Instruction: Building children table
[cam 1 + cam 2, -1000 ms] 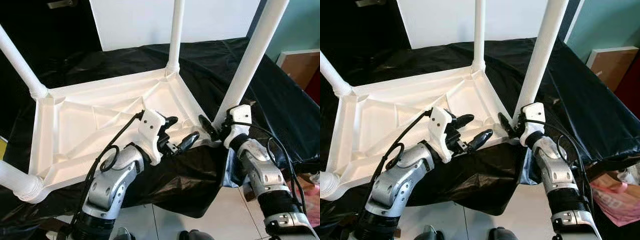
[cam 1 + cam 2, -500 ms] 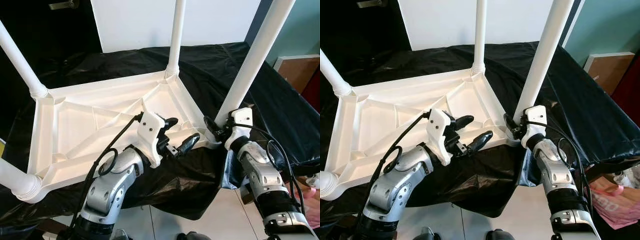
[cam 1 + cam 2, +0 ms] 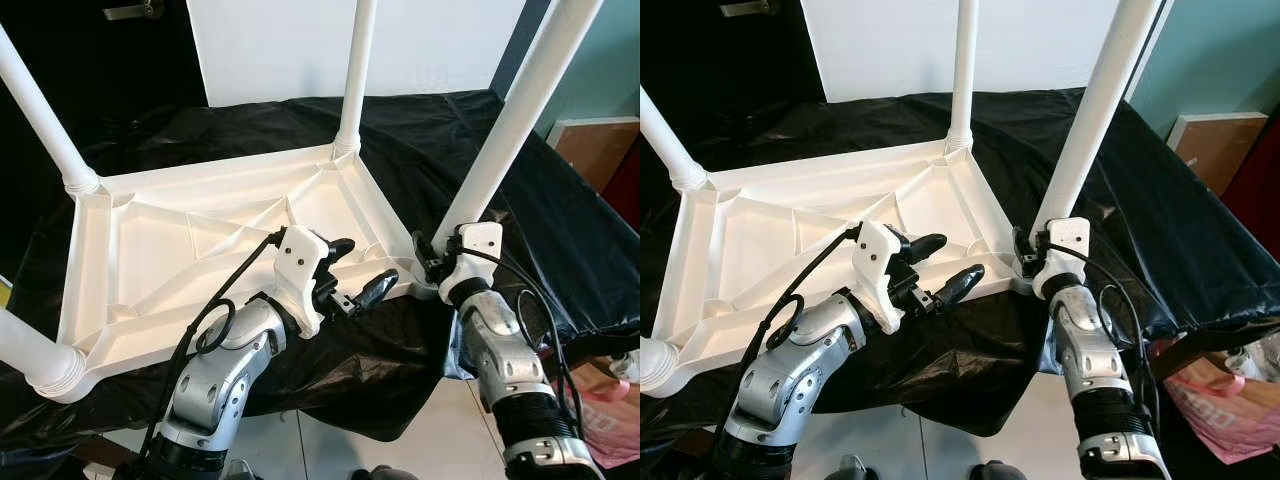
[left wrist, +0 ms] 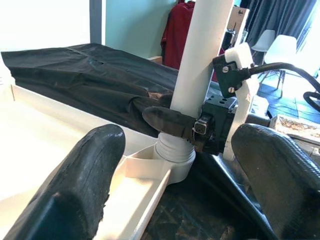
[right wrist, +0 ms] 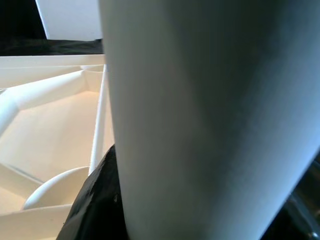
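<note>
A white plastic children's table [image 3: 180, 250] lies upside down on a black cloth, its legs pointing up. My right gripper [image 3: 432, 264] is shut on the near right leg [image 3: 510, 130] just above its socket. In the left wrist view one black finger [image 4: 167, 122] wraps across that leg [image 4: 205, 55]. The right wrist view has the leg [image 5: 200, 125] pressed close against a finger [image 5: 95, 205]. My left gripper [image 3: 365, 262] hovers open over the table's near rim, pointing at the same corner, with nothing between its fingers [image 4: 85, 170].
Three more legs stand at the far corner [image 3: 352, 70], the far left [image 3: 40, 110] and the near left [image 3: 25, 350]. The black cloth [image 3: 480, 110] drapes over the front edge. A white panel [image 3: 280, 40] stands behind. A pink bag [image 3: 1230, 410] lies on the floor at the right.
My right forearm has swung inward and stands more upright under the leg, still gripping its base. The left gripper has stayed open in the same place.
</note>
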Motion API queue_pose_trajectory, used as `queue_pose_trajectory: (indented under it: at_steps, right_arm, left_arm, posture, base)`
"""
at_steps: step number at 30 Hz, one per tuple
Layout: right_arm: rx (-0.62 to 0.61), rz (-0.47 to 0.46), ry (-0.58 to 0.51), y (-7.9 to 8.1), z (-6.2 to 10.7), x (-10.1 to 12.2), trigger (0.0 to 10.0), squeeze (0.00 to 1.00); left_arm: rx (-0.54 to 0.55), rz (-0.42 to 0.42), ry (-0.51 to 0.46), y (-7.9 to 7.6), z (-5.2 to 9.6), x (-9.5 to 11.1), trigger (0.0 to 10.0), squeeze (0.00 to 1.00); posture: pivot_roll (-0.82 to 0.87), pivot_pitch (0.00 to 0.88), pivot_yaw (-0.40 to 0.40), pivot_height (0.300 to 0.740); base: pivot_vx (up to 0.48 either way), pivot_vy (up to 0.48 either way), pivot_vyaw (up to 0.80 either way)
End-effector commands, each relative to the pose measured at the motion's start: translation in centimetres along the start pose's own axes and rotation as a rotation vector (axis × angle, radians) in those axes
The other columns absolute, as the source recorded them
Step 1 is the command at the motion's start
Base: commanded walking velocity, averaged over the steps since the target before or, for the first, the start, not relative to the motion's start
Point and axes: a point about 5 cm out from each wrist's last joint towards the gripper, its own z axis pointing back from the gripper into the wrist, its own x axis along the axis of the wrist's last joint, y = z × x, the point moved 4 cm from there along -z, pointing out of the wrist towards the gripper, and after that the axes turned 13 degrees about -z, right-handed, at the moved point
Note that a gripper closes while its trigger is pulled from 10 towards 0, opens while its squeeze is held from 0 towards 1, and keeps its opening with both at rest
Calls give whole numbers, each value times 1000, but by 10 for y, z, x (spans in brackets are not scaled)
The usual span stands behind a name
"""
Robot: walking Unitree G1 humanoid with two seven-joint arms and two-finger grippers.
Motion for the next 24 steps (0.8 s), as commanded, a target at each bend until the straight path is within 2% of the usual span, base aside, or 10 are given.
queue_pose_trajectory:
  at_steps: [1, 7, 11, 19, 23, 24]
  right_arm:
    - [-97, 16, 58, -9, 9, -17, 10000, 0]
    - [-219, 3, 18, 0, 18, -20, 10000, 0]
    - [-221, -2, 12, 2, 15, -18, 10000, 0]
    - [-226, 19, 2, -6, 15, -13, 10000, 0]
    - [-196, 10, -17, -3, 15, -9, 10000, 0]
    - [-175, 7, -30, -2, 15, -6, 10000, 1000]
  left_arm:
    - [40, -11, 13, 1, -2, 0, 10000, 0]
    - [61, -3, 4, 3, -3, 0, 10000, 0]
    - [66, 5, 1, 3, -3, 0, 10000, 0]
    - [71, 5, -1, 7, -4, 0, 10000, 0]
    - [71, 2, -1, 6, -4, 0, 10000, 0]
    - [70, 1, -1, 6, -4, 0, 10000, 0]
  posture:
    - [0, 69, -76, 740]
    - [-22, 70, -80, 740]
    - [-24, 70, -81, 740]
    - [-31, 68, -82, 740]
    - [-33, 65, -80, 740]
    - [-34, 65, -80, 740]
  base:
    - [0, 0, 0]
    - [0, 0, 0]
    - [0, 0, 0]
    - [0, 0, 0]
    - [0, 0, 0]
    - [0, 0, 0]
